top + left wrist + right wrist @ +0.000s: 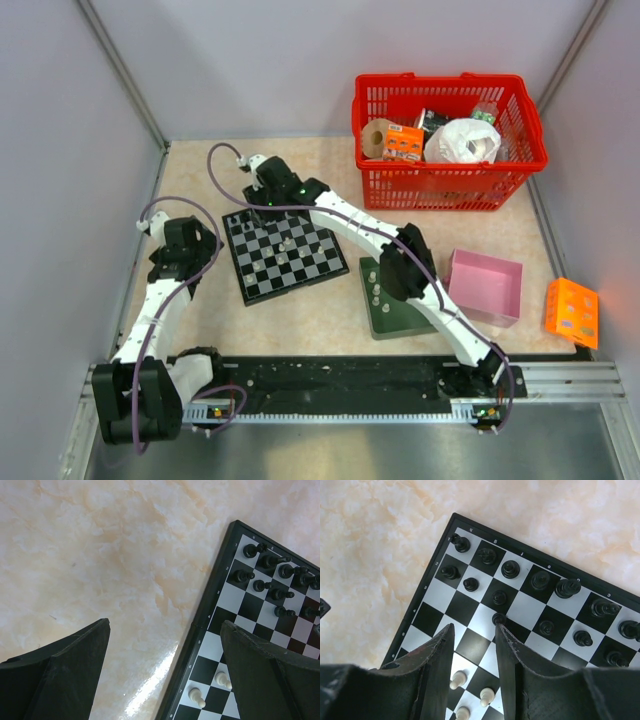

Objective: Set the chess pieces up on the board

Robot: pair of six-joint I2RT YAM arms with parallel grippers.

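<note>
Farthest left, the left pincer (pixel 195 245) hangs over bare table (pixel 100 545) just beside the board's left edge, its 2 fingers (pixel 75 670) spread wide with nothing between them. Next comes the board (pixel 290 255), lying skewed near the middle of the table. Black pieces (pixel 510 569) crowd the squares along its far edge, and several white pieces (pixel 457 680) show further in, nearer the front than the right pincer. That right pincer (pixel 474 628) reaches across to the board's far left corner. Its jaws are parted and empty above a white square, and 1 black piece stands just beside the tip of 1 finger (pixel 507 650). Right of the board, under the right arm, a green tray (pixel 385 318) holds a few tiny pale pieces near its left edge. Further right sits a pink box (pixel 485 287), then an orange box (pixel 571 312) by the table's right edge. A red basket (pixel 450 185) fills the far right corner.
</note>
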